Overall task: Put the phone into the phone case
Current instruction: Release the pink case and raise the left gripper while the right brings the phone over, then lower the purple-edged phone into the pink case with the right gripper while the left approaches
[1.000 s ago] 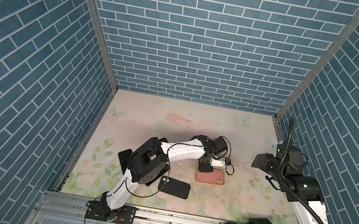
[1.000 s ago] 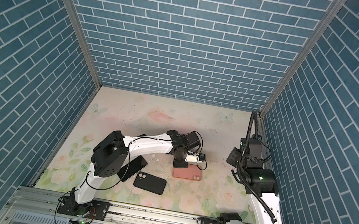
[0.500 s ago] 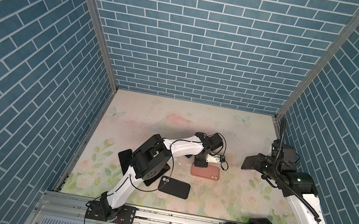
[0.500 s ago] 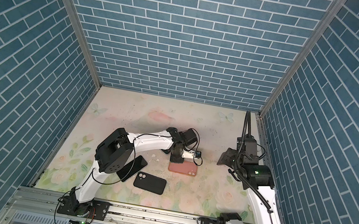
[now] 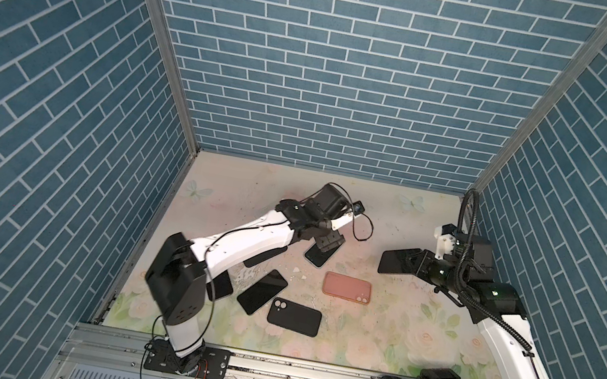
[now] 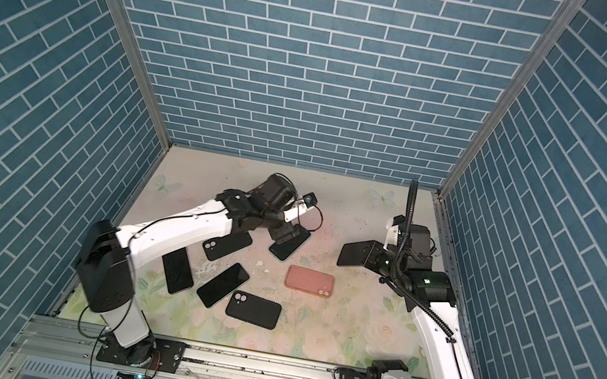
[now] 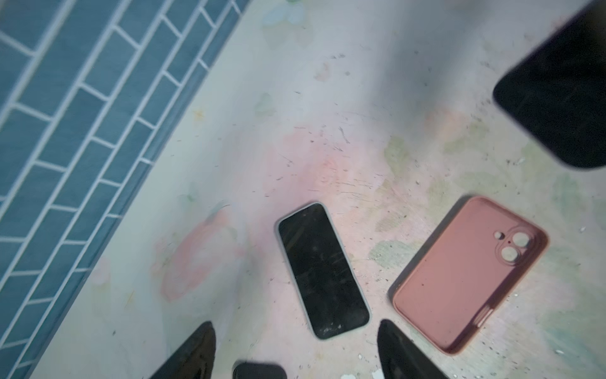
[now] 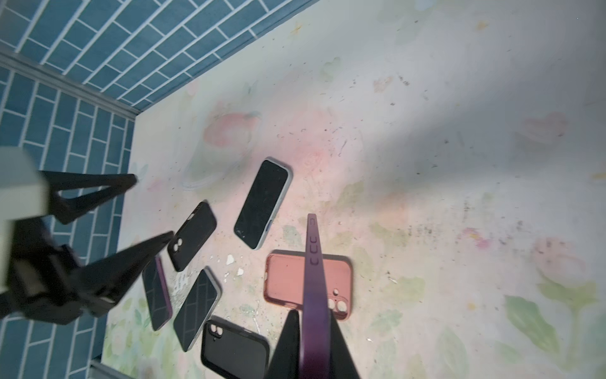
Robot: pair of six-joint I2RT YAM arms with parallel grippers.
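The phone (image 7: 323,270) is long and thin, with a black screen and a pale grey rim. Its screen faces up and has scratches, with white specks at one end. It lies flat on the bench (image 5: 372,337), a bit behind the middle, toward the back edge. The pink case (image 7: 469,275) lies just beside it, not touching, with its open side up and two round camera holes at one end. In both top views the pink case sits near the middle of the bench.

The left arm (image 5: 242,239) reaches from the front left corner, bent at the elbow. The left gripper (image 7: 296,347) hangs over one end of the phone, with its two fingers spread wide and holding nothing.

The right arm (image 5: 512,333) comes up from the front right corner. The right gripper (image 8: 313,316) is up in the air near the right edge, pinched tight on a flat dark thing (image 8: 314,262) with a purple side. I cannot tell if that is a phone or a case.

A black case (image 5: 294,317) and a dark phone (image 5: 261,292) lie nearer the front edge
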